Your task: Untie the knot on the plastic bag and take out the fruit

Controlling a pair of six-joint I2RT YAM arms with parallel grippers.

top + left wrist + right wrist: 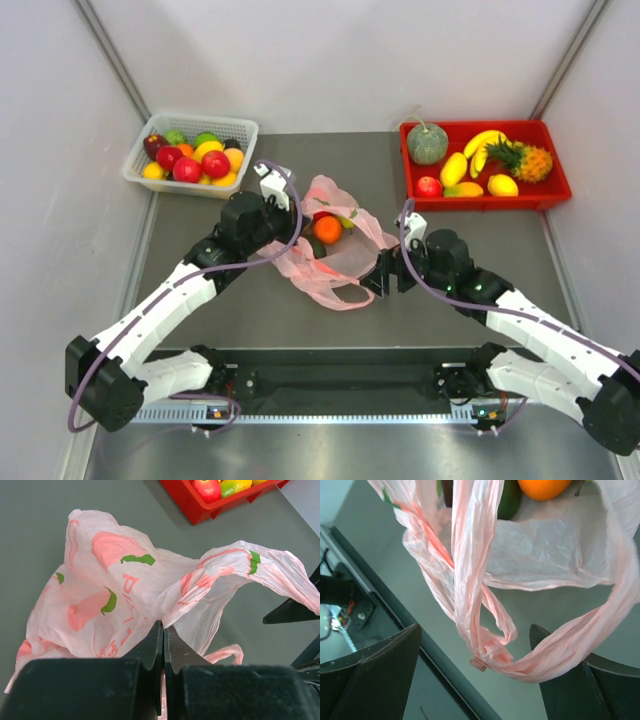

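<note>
Grey surface (250, 310) bore the crinkly translucent pink plastic bag (340, 262). Left claw (163, 639) was pinched shut on its film, seemingly anchoring it; round orange fruit (327, 229) sat inside; right claw (475, 640) gaped wide astride the twisted pink knot (489, 659), probably to tug it.

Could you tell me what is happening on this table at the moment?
The knotted pink plastic bag in the middle of the table is being worked on. The left pincer is shut on a fold of the bag. The right pincer is open, with the knot of the handle strips hanging between its fingers, not gripped. The fruit lies inside the bag, not yet taken out.
</note>
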